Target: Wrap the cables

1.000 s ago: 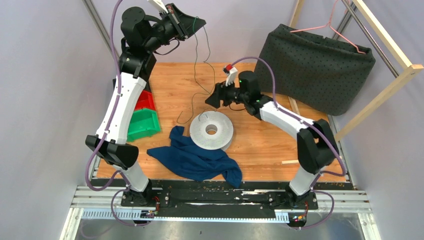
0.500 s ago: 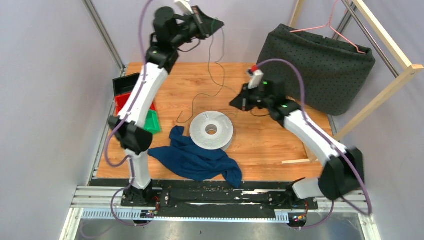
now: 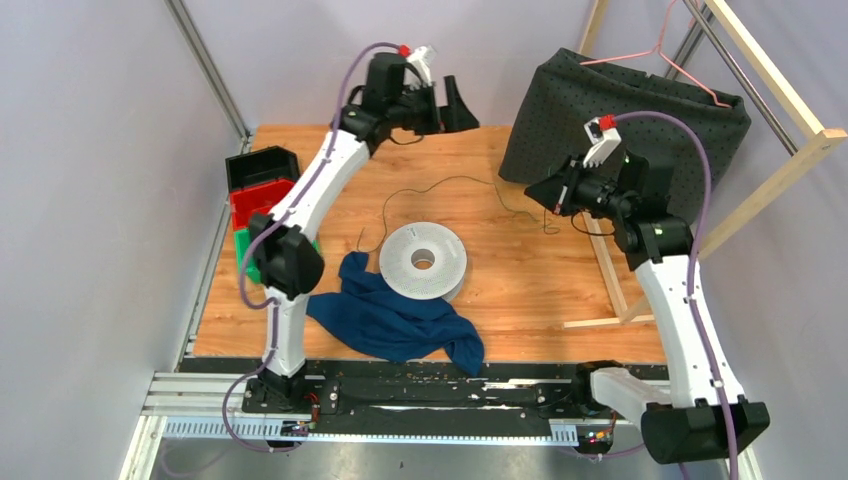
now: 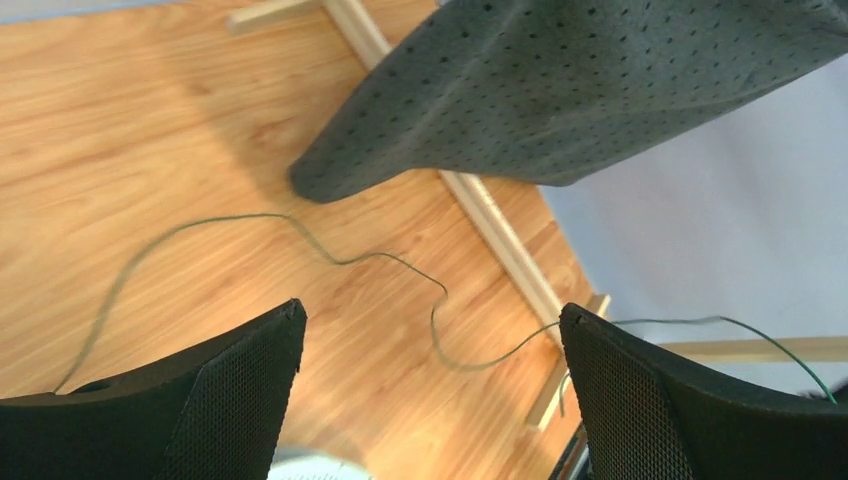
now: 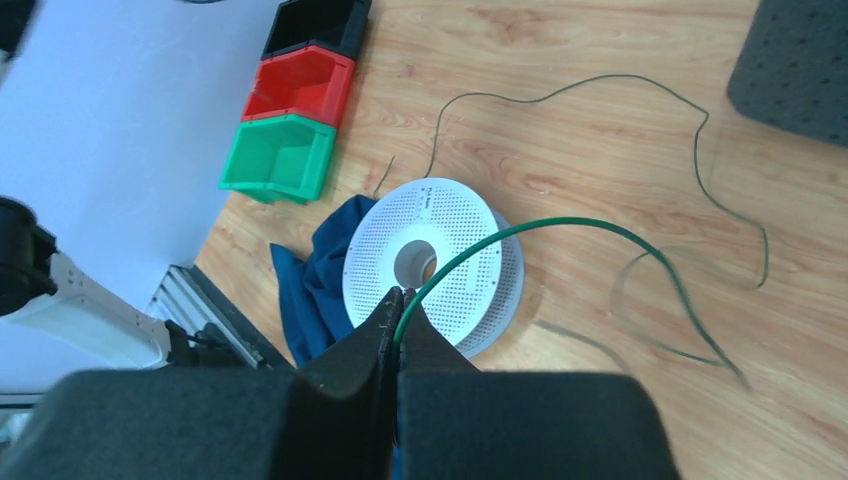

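The cable (image 3: 440, 181) is a thin green wire lying in loose curves on the wooden table, from beside the white perforated spool (image 3: 423, 260) to the right. My right gripper (image 3: 538, 192) hangs above the table's right side, shut on the cable's far end. In the right wrist view the cable (image 5: 560, 222) arcs out from the pinched tips of that gripper (image 5: 400, 292), with the spool (image 5: 440, 250) below. My left gripper (image 3: 448, 108) is high over the table's back edge, open and holding nothing. Between its spread jaws (image 4: 432, 308), the cable (image 4: 340, 258) lies on the wood below.
A crumpled blue cloth (image 3: 390, 315) lies against the spool's near side. Black, red and green bins (image 3: 262, 185) stand stacked at the left edge. A dark dotted fabric bag (image 3: 630, 130) hangs on a wooden frame (image 3: 770, 70) at the back right.
My left gripper has opened, let go of the cable and swung right. The cable has dropped onto the table. My right gripper has shut on the cable and pulled away to the right.
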